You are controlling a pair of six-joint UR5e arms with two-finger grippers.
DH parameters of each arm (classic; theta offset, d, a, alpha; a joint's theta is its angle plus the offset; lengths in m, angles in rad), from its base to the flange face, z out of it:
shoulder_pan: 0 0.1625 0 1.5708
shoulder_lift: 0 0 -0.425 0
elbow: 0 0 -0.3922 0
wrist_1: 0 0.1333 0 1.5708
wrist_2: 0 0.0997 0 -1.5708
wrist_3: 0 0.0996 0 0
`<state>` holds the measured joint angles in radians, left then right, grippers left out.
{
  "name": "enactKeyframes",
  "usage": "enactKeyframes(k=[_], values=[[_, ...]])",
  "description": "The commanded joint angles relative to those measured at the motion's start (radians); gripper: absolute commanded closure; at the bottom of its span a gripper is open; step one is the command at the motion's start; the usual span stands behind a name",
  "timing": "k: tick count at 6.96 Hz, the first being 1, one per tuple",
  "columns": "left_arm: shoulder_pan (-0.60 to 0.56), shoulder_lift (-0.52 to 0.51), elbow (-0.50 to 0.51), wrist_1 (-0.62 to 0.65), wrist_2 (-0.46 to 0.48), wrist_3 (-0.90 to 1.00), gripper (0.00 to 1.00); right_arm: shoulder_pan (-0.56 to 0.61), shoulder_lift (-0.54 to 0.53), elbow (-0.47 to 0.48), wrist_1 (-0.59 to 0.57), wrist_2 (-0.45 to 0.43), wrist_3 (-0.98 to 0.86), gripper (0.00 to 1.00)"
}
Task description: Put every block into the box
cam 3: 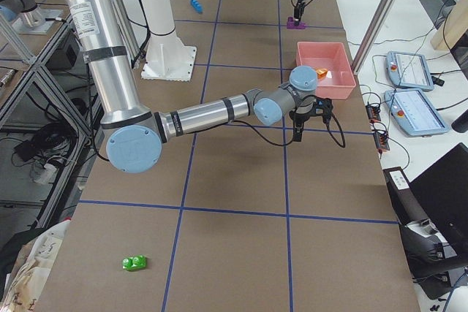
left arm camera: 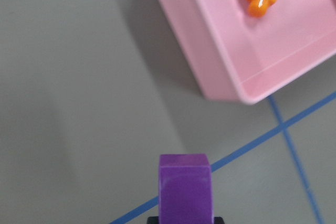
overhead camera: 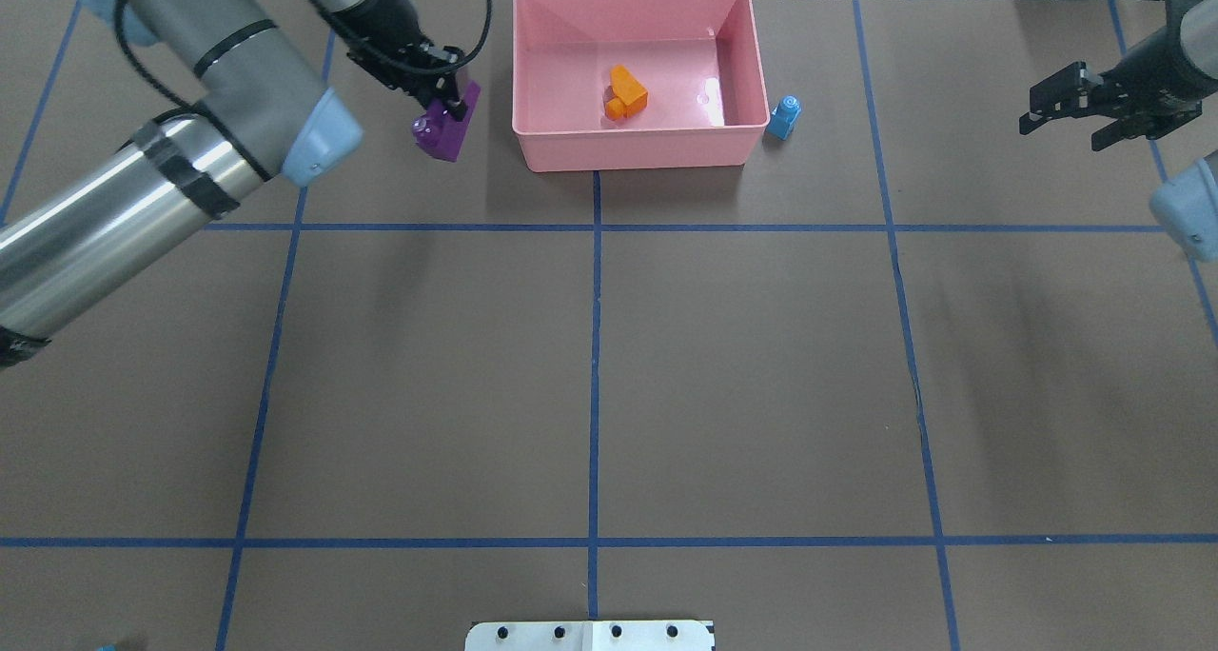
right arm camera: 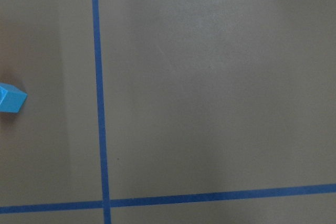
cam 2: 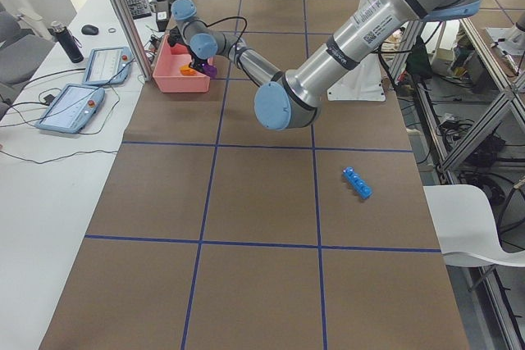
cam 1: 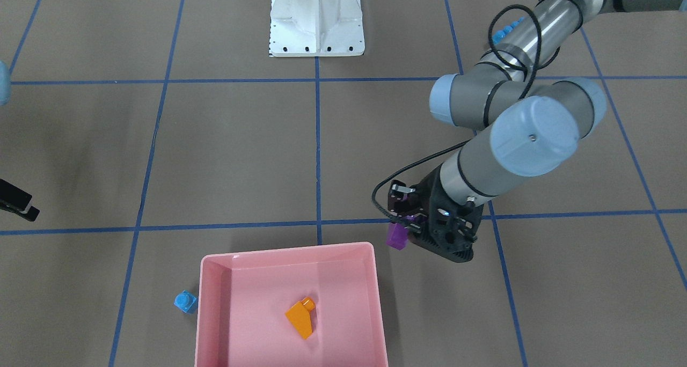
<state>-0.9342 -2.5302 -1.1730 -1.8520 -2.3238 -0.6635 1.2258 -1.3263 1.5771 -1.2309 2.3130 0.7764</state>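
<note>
1. We see the left jaws closed on the purple block [overhead camera: 443, 135], just beside the box [overhead camera: 628, 151] and outside its wall.
2. The orange block [overhead camera: 625, 92] lies inside the box.
3. The light-blue block [overhead camera: 784, 116] stands on the tabletop [overhead camera: 761, 365] just beside the box's opposite wall.
4. The right jaws hang parted and empty, well apart from the box.
5. The long blue block [cam 2: 357, 183] and the green block [cam 3: 134, 261] lie far from the box.

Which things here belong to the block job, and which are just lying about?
Job: pink box, orange block, purple block in the left gripper, light-blue block, long blue block, green block.
Lying about: white robot base, tablets, bottle.
</note>
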Motion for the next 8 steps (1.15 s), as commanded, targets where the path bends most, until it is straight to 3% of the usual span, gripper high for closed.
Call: enactKeyframes(k=[1, 2, 3, 4, 5, 6, 7, 8], values=[[0.057, -0.166, 0.199, -0.097, 0.180, -0.108, 0.88, 0.004, -0.030, 0.006, 0.002, -0.006, -0.052, 0.00], [0.063, -0.223, 0.319, -0.190, 0.234, -0.170, 0.84, 0.004, -0.033, -0.003, 0.004, -0.013, -0.054, 0.00], [0.092, -0.240, 0.372, -0.263, 0.317, -0.250, 0.61, 0.006, -0.051, 0.007, 0.004, -0.004, -0.058, 0.00], [0.119, -0.274, 0.442, -0.318, 0.390, -0.299, 0.19, 0.006, -0.113, 0.042, 0.014, -0.003, -0.075, 0.00], [0.123, -0.301, 0.458, -0.326, 0.396, -0.386, 0.00, 0.009, -0.204, 0.111, 0.014, -0.001, -0.132, 0.00], [0.129, -0.311, 0.449, -0.319, 0.391, -0.422, 0.00, 0.018, -0.309, 0.163, 0.014, -0.001, -0.219, 0.00], [0.126, -0.302, 0.356, -0.196, 0.330, -0.432, 0.00, 0.071, -0.405, 0.176, 0.014, 0.002, -0.359, 0.00], [0.124, -0.279, 0.220, 0.035, 0.263, -0.420, 0.00, 0.124, -0.506, 0.167, 0.014, 0.009, -0.572, 0.00]])
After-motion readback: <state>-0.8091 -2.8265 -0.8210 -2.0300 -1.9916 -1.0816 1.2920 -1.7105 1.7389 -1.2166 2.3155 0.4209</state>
